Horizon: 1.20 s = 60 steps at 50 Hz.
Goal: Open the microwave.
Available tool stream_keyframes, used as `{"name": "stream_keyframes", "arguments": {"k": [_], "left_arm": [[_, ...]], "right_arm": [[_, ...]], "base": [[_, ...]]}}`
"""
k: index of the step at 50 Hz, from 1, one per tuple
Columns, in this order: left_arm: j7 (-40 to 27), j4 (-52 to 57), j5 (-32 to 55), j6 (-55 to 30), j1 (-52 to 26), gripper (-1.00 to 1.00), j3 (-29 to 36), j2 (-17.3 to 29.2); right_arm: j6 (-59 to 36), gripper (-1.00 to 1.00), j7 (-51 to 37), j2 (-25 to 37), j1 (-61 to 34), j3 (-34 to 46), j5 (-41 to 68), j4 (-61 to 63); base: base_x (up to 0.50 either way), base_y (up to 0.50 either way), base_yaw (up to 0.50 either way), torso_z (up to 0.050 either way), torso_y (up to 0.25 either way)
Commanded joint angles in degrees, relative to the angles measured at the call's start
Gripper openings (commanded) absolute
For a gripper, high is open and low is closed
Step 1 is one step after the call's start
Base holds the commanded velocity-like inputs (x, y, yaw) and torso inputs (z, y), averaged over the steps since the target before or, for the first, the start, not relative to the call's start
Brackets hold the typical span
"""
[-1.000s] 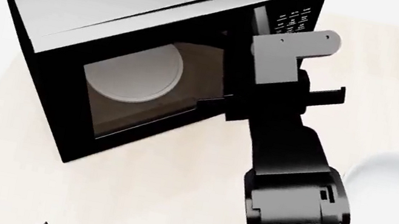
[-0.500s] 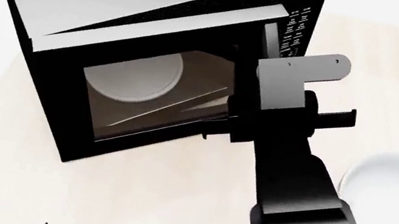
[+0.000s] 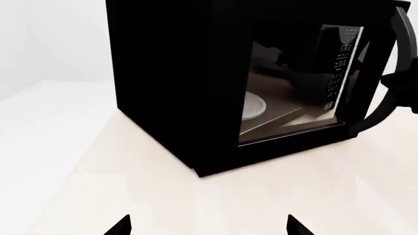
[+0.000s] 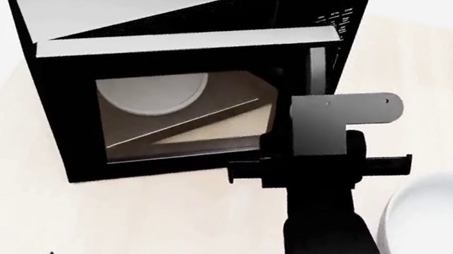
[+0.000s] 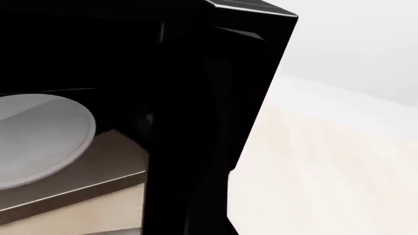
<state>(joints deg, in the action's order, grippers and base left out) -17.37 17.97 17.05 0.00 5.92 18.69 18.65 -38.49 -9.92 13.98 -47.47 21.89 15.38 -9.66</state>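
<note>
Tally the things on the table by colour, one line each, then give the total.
Black: 1, the microwave
White: 1, the bowl beside it
Total: 2

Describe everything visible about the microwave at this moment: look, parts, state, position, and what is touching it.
The microwave is a large black box with a glossy grey top, standing angled on the pale wooden table. Its glass-windowed door is partly swung open, showing the white round turntable plate on a tan floor inside. A white-lettered keypad runs down the side beyond the door's free edge. The right gripper is at that edge, apparently on the handle; its jaws are hidden. A white bowl sits apart from it.
</note>
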Motion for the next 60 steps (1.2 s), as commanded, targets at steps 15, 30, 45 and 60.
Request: {"name": "stream_keyframes", "arguments": {"k": [15, 30, 45, 60], "left_arm": [[-0.5, 0.0, 0.3, 0.0, -0.3, 1.00, 0.2, 0.3], [-0.7, 0.3, 0.4, 0.1, 0.0, 1.00, 0.5, 0.6], [-0.6, 0.0, 1.1, 0.3, -0.3, 1.00, 0.5, 0.8], [-0.9, 0.2, 1.4, 0.3, -0.3, 1.00, 0.5, 1.0]], "right_arm": [[-1.1, -1.00, -1.6, 1.4, 6.9, 0.7, 4.8, 14.0], [-1.5, -1.00, -3.2, 2.3, 9.8, 1.4, 4.9, 19.0], [-1.5, -1.00, -4.1, 3.0, 12.1, 1.7, 5.2, 22.8], [-1.0, -1.00, -4.7, 3.4, 13.6, 1.4, 5.8, 24.2]], "base": [[0.00, 0.00, 0.00, 0.001, 0.002], [0.00, 0.00, 0.00, 0.000, 0.002], [0.00, 0.00, 0.00, 0.001, 0.003], [0.00, 0.00, 0.00, 0.001, 0.003]]}}
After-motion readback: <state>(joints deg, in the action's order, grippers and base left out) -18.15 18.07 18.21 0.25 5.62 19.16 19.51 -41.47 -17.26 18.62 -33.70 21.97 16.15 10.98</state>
